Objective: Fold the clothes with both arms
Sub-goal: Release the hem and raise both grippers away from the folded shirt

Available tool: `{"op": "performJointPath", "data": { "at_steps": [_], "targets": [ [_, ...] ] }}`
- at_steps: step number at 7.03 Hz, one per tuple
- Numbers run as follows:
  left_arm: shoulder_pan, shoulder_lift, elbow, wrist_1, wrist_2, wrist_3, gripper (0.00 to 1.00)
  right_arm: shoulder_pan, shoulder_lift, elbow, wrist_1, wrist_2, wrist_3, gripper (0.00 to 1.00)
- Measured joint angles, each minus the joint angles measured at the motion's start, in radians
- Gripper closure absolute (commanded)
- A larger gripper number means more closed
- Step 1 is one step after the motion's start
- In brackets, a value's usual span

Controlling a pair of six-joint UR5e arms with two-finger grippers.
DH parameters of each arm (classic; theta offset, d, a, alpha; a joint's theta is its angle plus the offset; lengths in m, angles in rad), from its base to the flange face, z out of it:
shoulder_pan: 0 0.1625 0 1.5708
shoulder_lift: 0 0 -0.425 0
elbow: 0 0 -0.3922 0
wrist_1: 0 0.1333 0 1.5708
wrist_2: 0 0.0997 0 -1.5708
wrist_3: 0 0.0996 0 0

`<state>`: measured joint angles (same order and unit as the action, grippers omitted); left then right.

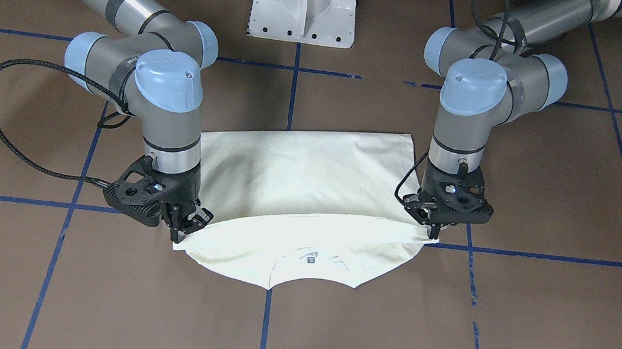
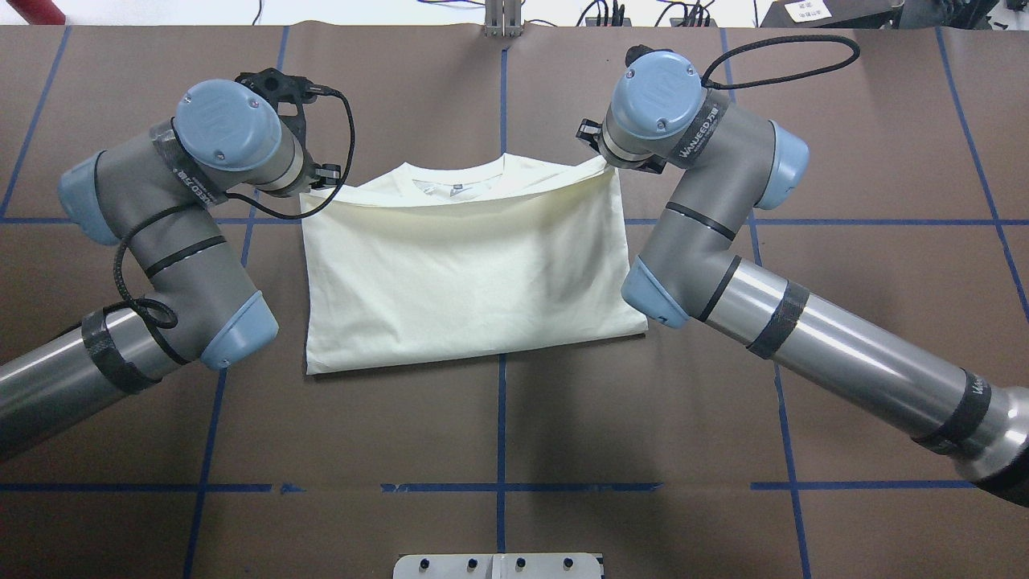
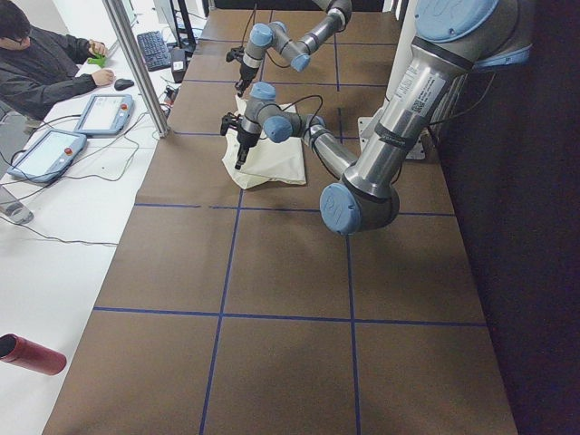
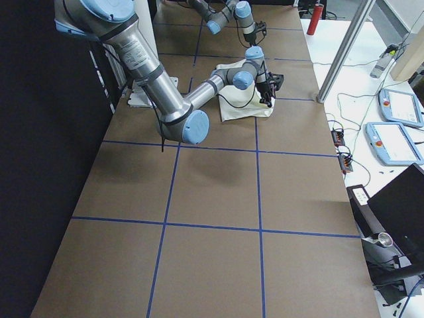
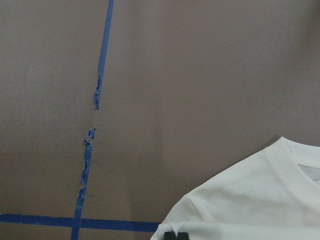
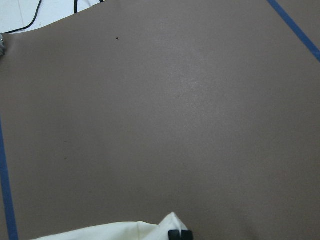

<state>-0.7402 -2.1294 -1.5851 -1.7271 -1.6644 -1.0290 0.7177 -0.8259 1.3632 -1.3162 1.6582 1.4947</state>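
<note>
The cream-white T-shirt [image 1: 298, 179] lies folded on the brown table, its upper layer drawn over toward the collar [image 2: 454, 186]. A bit of dark print [image 1: 311, 257] shows under the lifted edge. My left gripper [image 1: 433, 233] is shut on one corner of that upper layer, and the overhead view shows it at the shirt's left corner [image 2: 317, 181]. My right gripper [image 1: 185, 231] is shut on the other corner [image 2: 601, 158]. Each wrist view shows black fingertips [image 5: 170, 235] [image 6: 179, 234] pinching cream cloth [image 5: 250, 200] [image 6: 125, 231] just above the table.
The white pedestal base [image 1: 304, 3] stands behind the shirt. Blue tape lines [image 1: 265, 326] cross the brown table. Off the far edge, a person [image 3: 36, 63] sits at a white desk with tablets [image 3: 104, 113], a metal post [image 3: 136, 63] and a red bottle [image 3: 32, 353].
</note>
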Motion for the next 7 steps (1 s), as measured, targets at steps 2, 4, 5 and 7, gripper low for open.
{"op": "performJointPath", "data": {
  "at_steps": [2, 4, 5, 7],
  "targets": [
    [0.0, 0.002, 0.015, -0.022, -0.001, 0.01, 0.0, -0.01, 0.005, -0.006, 0.004, -0.014, -0.017, 0.0],
    [-0.001, 0.013, -0.015, -0.072, -0.008, 0.086, 0.0, -0.005, 0.013, 0.007, 0.003, -0.015, -0.095, 0.0],
    [0.0, 0.034, -0.063, -0.085, -0.023, 0.12, 0.0, 0.012, 0.009, 0.022, 0.003, 0.02, -0.169, 0.0],
    [0.017, 0.168, -0.234, -0.096, -0.071, 0.112, 0.14, 0.034, -0.008, 0.054, 0.006, 0.075, -0.249, 0.0]
  ]
}}
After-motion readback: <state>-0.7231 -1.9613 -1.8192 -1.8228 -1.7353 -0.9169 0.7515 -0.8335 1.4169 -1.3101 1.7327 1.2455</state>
